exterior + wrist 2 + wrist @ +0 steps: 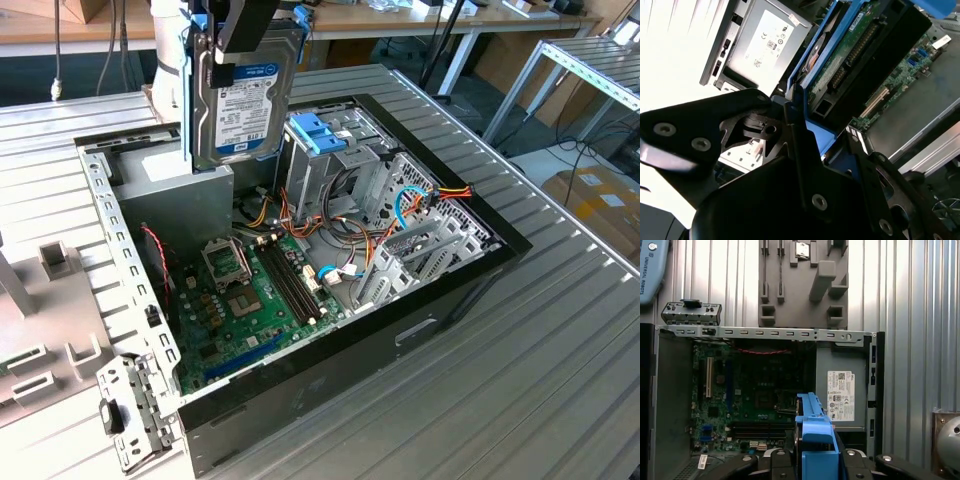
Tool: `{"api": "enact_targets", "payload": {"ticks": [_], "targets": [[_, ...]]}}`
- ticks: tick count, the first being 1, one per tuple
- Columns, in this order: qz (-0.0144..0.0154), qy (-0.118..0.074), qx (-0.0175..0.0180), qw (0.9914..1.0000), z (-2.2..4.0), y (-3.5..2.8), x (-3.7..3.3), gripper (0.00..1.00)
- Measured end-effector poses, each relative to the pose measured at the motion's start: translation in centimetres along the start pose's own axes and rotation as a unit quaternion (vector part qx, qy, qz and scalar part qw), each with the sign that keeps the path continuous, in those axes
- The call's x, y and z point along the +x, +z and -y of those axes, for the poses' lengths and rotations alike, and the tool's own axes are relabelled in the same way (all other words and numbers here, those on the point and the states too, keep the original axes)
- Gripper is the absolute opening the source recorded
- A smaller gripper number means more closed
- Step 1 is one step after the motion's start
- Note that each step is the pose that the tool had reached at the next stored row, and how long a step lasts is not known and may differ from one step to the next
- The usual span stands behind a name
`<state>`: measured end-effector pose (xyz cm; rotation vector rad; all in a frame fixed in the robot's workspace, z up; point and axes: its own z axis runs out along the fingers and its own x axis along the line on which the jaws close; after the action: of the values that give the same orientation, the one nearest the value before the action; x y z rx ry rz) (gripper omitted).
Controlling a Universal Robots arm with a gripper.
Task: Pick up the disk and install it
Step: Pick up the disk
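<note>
Jaws of the black gripper (238,50) are pinched on the flat dark-metal disk (245,100) with its white, blue-banded label. It is gripped by the edges of its bright blue plastic carrier (815,440), probably so that the faces are left free for a bay. The disk is hung on edge beneath the jaws, clear above the open black computer case (450,300). The wrist is pointed straight down, with the grey power-supply box (840,390) below.

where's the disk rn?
In the exterior view the disk hangs upright, held in the gripper, toward the exterior view's left and just above the grey power-supply box of the open computer case.
</note>
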<state>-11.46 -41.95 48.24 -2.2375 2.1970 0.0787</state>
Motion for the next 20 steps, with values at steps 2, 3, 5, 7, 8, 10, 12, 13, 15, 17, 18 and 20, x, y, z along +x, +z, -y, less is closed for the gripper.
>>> {"api": "enact_targets", "payload": {"ticks": [2,3,5,7,8,10,12,13,15,17,18,20], "targets": [[0.0,0.0,0.0,1.0,0.0,0.0,0.14,0.37],[0.0001,0.0,0.0,1.0,-0.01,0.0,0.2,0.37],[0.0,0.0,0.0,1.0,-0.01,-0.01,0.37,0.37],[0.0,0.0,0.0,1.0,-0.01,-0.01,0.49,0.37],[0.0,0.0,0.0,1.0,-0.01,-0.02,0.55,0.37],[0.0,0.0,0.0,1.0,-0.01,-0.02,0.7,0.37],[0.0001,0.0,0.0,1.0,-0.01,-0.03,0.83,0.37],[0.0001,0.0,0.0,1.0,-0.02,-0.03,0.91,0.37],[0.0,0.0,0.0,1.0,-0.02,-0.04,1.06,0.37],[0.0,0.0,0.0,1.0,-0.02,-0.05,1.23,0.37],[0.0,0.0,0.0,1.0,-0.02,-0.05,1.31,0.37],[0.0,0.0,0.0,1.0,-0.02,-0.06,1.49,0.37]]}}
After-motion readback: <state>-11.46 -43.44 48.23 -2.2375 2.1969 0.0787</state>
